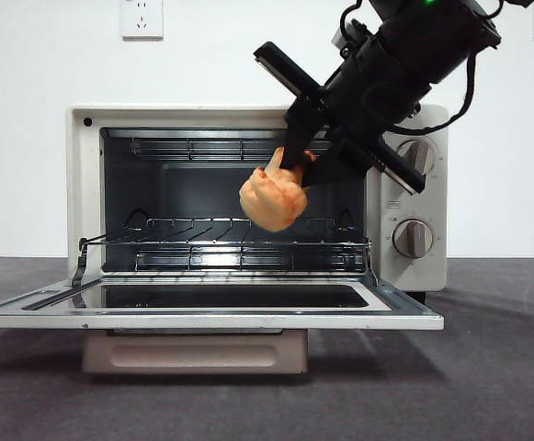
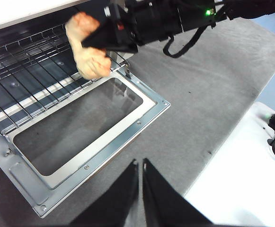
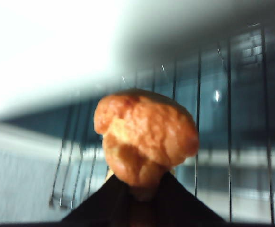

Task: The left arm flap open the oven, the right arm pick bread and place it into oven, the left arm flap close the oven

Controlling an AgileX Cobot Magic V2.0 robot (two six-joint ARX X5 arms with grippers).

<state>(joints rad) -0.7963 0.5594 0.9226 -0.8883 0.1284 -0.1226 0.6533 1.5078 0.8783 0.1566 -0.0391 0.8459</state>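
Observation:
The cream-white oven [image 1: 83, 184] stands with its door [image 1: 202, 312] flapped down flat and its wire rack [image 1: 239, 243] bare. The golden-orange bread [image 1: 272, 196] hangs in the oven mouth, just above the right half of the rack, and my right gripper [image 1: 294, 173] is shut on it, reaching in from the upper right. The right wrist view shows the bread [image 3: 144, 139] between the jaws with the rack [image 3: 232, 142] behind it. My left gripper [image 2: 140, 172] is shut and holds nothing; it hovers above the table off the corner of the open door [image 2: 146, 101].
Two round knobs [image 1: 414, 237] sit on the oven's right panel. Grey table surface [image 2: 208, 104] spreads around the door, with a white ledge [image 2: 251, 179] beyond the table edge. A wall socket [image 1: 141, 16] is on the back wall.

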